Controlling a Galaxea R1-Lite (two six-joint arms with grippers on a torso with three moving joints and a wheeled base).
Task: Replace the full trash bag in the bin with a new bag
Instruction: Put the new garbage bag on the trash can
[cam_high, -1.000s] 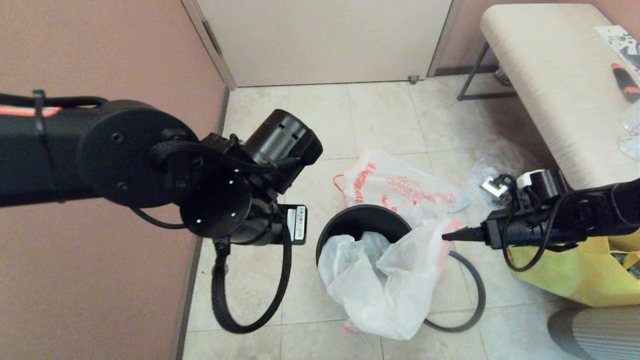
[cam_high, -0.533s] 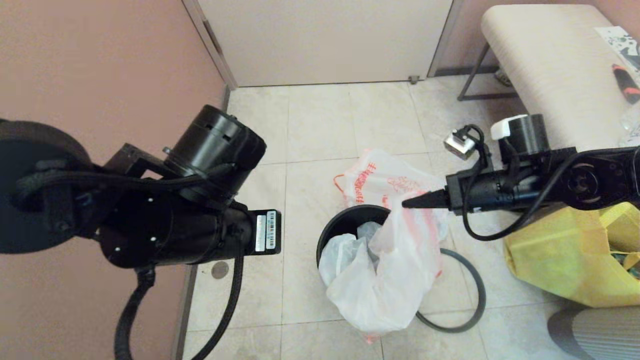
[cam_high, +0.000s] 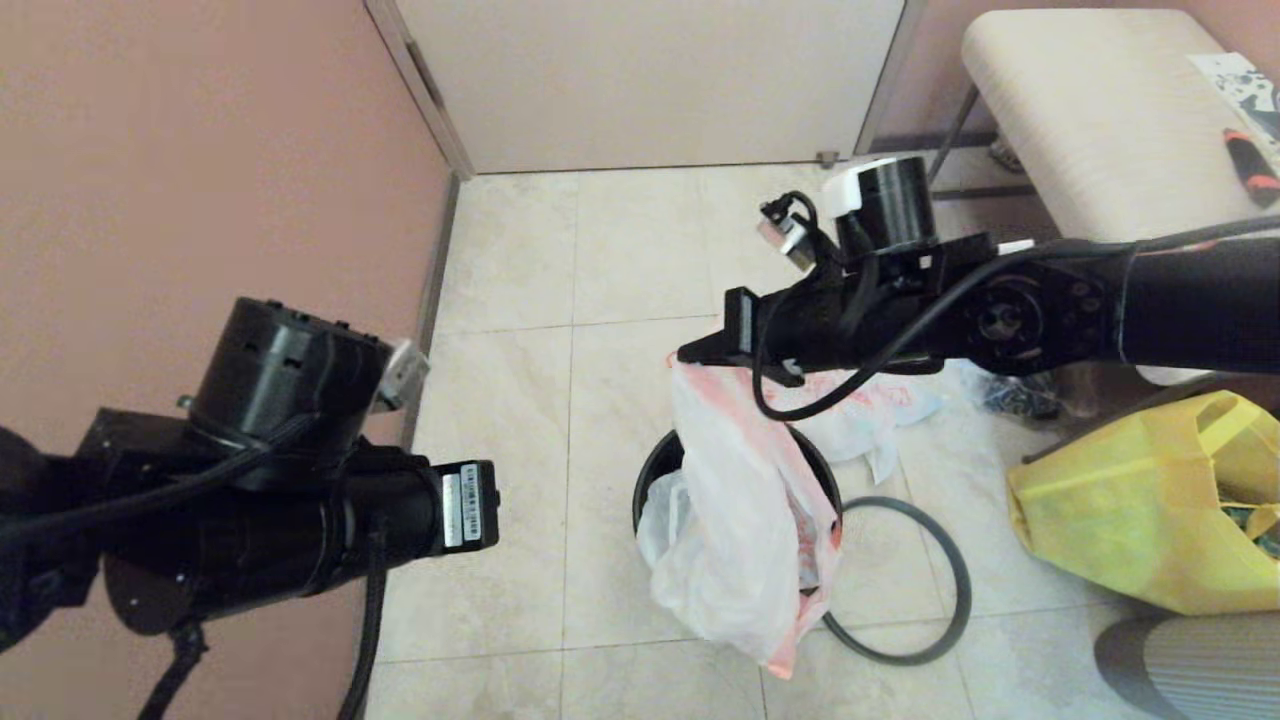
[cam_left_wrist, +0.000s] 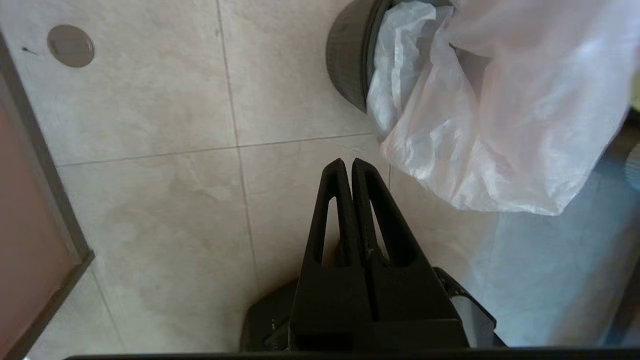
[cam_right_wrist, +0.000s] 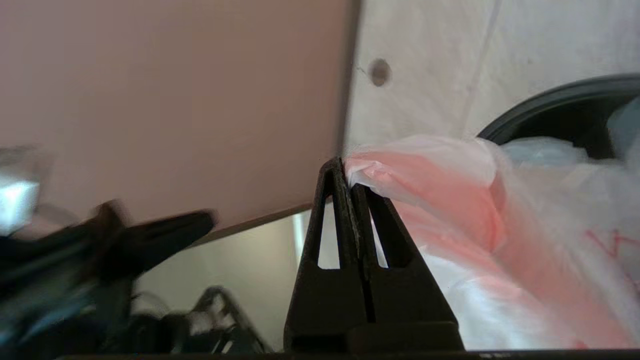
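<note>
My right gripper (cam_high: 686, 355) (cam_right_wrist: 347, 172) is shut on the pink-orange edge of the full trash bag (cam_high: 735, 500) (cam_right_wrist: 450, 200). It holds that edge up above the bin (cam_high: 650, 478) (cam_right_wrist: 550, 107). The milky-white bag hangs over the bin's mouth and front side, down to the floor. The new bag (cam_high: 880, 400), with red print, lies on the tiles behind the bin, partly hidden by my right arm. The grey hoop (cam_high: 945, 575) lies on the floor right of the bin. My left gripper (cam_left_wrist: 347, 162) is shut and empty, above bare tiles left of the bin (cam_left_wrist: 350, 65).
A yellow tote (cam_high: 1130, 520) sits at the right, with a clear bag (cam_high: 1010, 395) behind it. A padded bench (cam_high: 1100, 130) stands at the back right. The pink wall (cam_high: 200, 150) runs along the left and a door (cam_high: 650, 80) closes the back.
My right gripper has risen and swung left across the bin, pulling the full trash bag's edge up with it. My left arm has drawn back to the left.
</note>
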